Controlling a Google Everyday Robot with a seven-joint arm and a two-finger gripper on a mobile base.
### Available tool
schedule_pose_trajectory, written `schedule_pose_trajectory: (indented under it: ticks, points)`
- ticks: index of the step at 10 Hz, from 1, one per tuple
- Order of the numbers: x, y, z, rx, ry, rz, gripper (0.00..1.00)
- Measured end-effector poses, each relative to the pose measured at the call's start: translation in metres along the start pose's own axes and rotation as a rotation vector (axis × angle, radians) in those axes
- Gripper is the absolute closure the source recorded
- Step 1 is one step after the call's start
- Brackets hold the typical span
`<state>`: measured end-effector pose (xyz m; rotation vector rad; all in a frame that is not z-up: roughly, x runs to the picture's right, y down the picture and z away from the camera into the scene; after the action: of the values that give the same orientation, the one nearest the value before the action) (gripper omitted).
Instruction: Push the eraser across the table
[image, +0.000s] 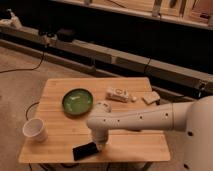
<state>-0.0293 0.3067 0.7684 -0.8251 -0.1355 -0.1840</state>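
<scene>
One white robot arm (145, 119) reaches over the small light wooden slatted table (60, 145), its gripper (101, 146) lowered near the front edge with fingers closed and holding an eraser. Its tip meets the right end of the flat black rectangular eraser (84, 150). A round green bowl (77, 101) sits behind; a white paper cup (35, 130) stands left.

1. The place looks like a robotics lab or workshop rather than a home.
2. A small slatted wooden table (55, 92) stands alone on carpeted floor (20, 75).
3. At 12 o'clock, a long, low dark rail (125, 57) runs the width of the room, with cables (30, 65) trailing onto the floor at 10 o'clock.
4. The gripper (100, 146) is at the table's near edge, at 6 o'clock.
</scene>
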Motion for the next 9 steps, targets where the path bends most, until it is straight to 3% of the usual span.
schedule_pose_trajectory:
  ticks: [9]
  points:
    - [-0.035,0.003,0.003,0.000,-0.028,-0.068,0.98]
